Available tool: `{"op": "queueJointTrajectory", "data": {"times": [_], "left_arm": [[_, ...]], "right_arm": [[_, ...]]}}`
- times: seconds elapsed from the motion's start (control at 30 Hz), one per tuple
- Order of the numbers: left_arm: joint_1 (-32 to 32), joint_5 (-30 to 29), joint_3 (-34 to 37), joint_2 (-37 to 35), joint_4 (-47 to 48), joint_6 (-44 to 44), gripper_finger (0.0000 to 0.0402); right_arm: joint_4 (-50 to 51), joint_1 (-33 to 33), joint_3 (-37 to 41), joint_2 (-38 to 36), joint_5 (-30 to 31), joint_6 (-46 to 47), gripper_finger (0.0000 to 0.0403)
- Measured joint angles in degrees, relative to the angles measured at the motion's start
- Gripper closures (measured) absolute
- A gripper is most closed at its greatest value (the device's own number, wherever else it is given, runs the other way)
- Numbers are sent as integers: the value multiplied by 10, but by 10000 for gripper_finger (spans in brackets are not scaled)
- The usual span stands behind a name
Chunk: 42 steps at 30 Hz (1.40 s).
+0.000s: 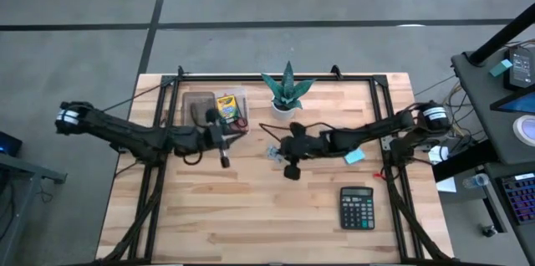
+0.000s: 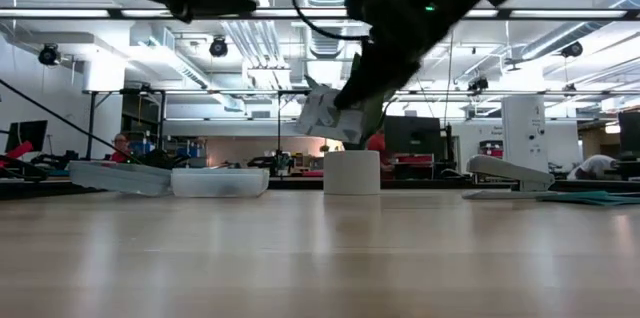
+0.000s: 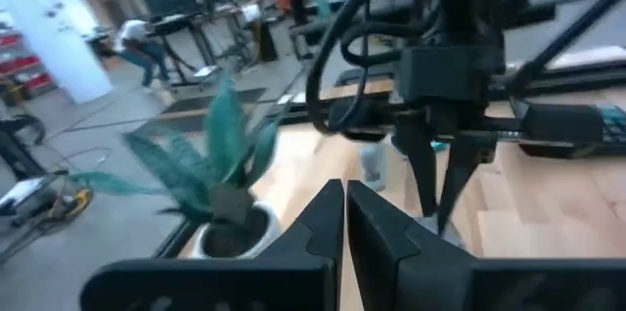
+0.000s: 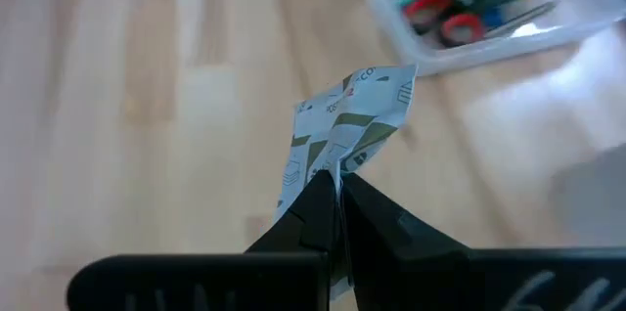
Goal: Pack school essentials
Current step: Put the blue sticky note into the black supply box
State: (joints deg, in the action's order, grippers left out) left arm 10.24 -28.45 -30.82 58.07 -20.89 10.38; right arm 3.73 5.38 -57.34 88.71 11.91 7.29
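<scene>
My right gripper [image 1: 280, 150] is over the middle of the table, shut on a small white packet with green print [image 4: 347, 125], which also shows in the low view [image 2: 322, 113]. My left gripper [image 1: 234, 132] is shut and empty, in the air just near of a clear plastic box [image 1: 216, 109]. The box holds a yellow-green crayon box [image 1: 226, 104] and red-handled scissors [image 4: 445, 18]. A light-blue sticky-note pad [image 1: 354, 156] lies flat on the table under the right arm. My right gripper pinches the packet between its two fingers at one edge [image 4: 328, 169]. The fingers slant down from the table's right side. The rest of the packet sticks out past the fingertips, crumpled. It is lifted clear of the table [image 2: 318, 118].
A green spiky plant in a white pot [image 1: 287, 90] stands at the far middle, right of the box and behind the right gripper. A black calculator [image 1: 357, 207] lies at the near right. The box's clear lid [image 2: 120, 176] lies beside the box. People show in the room behind.
</scene>
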Motion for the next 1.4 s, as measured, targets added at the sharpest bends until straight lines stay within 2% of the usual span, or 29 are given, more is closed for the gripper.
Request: {"op": "queueJointTrajectory", "data": {"times": [0.27, 0.5, 0.73, 0.93, 1.03, 1.4], "left_arm": [[0, -19, 58, -76, -34, -9, 402], [1, -44, 80, -128, -28, -11, 402], [1, -51, 89, -147, -22, -10, 402], [0, -51, 89, -150, -26, -10, 402], [0, -51, 89, -150, -26, -10, 402], [0, -51, 90, -150, -26, -9, 402]], "right_arm": [[74, -64, -160, 92, 1, -125, 394], [79, -118, -268, 175, -3, -200, 394], [67, -165, -338, 248, 21, -98, 394], [73, -171, -417, 314, 132, -51, 394], [109, -170, -466, 344, 179, -33, 394], [209, -170, -605, 437, 196, 14, 394]]}}
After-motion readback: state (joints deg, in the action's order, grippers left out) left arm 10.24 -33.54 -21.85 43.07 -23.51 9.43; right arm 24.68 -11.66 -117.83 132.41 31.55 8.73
